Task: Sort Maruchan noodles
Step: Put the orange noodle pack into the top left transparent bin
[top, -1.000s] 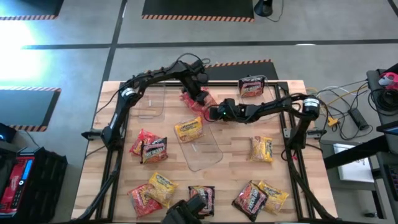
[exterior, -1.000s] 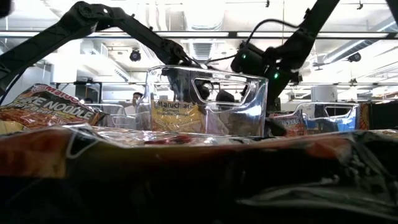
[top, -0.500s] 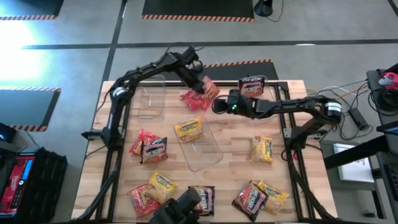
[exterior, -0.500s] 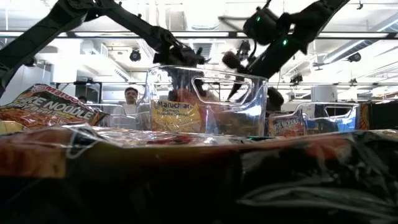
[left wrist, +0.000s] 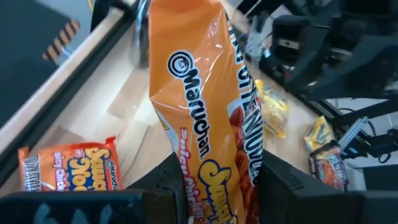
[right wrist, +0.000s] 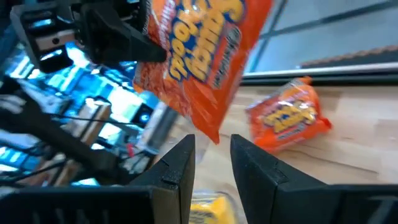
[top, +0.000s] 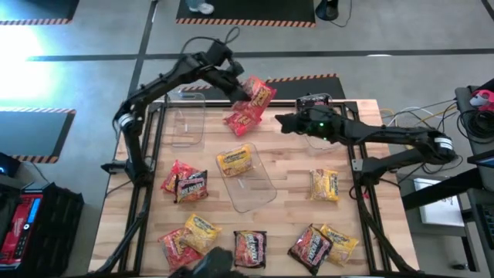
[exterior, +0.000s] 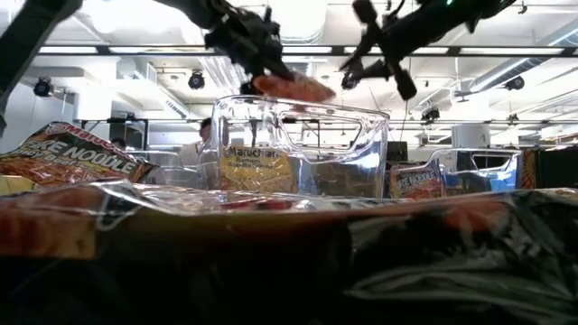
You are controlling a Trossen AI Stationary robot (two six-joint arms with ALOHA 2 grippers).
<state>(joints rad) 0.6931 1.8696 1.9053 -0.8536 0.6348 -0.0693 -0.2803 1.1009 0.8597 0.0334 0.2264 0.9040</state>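
Note:
In the high view my left gripper [top: 239,86] is raised over the table's far middle, shut on an orange-red Maruchan noodle packet [top: 259,93]. A second orange-red packet [top: 241,122] lies flat on the wood below it. My right gripper [top: 279,120] hangs to the right of both, pointing toward them. Its fingers stand slightly open with nothing between them [right wrist: 212,149], just short of the held packet's corner [right wrist: 208,134]. Other red, yellow and dark packets lie scattered on the table. My left gripper pinches one end of the orange-red packet [left wrist: 214,168] between its two fingers, one on each side. The packet is bowed along its length there. It sticks out past the fingertips toward the table's right, roughly level, lifted clear of the table [exterior: 293,87].
A clear bin [top: 258,185] at the table's middle holds a yellow packet [top: 234,160]. Another clear bin [top: 185,123] stands at the far left. A dark packet [top: 312,101] lies at the far right behind my right arm. Several packets lie along the near edge [top: 248,247].
Both grippers have risen from the table's middle. My left gripper has gone up and toward the far edge, lifting one orange-red packet clear, while the other packet has stayed on the wood. My right gripper has gone up and drawn back toward the table's right.

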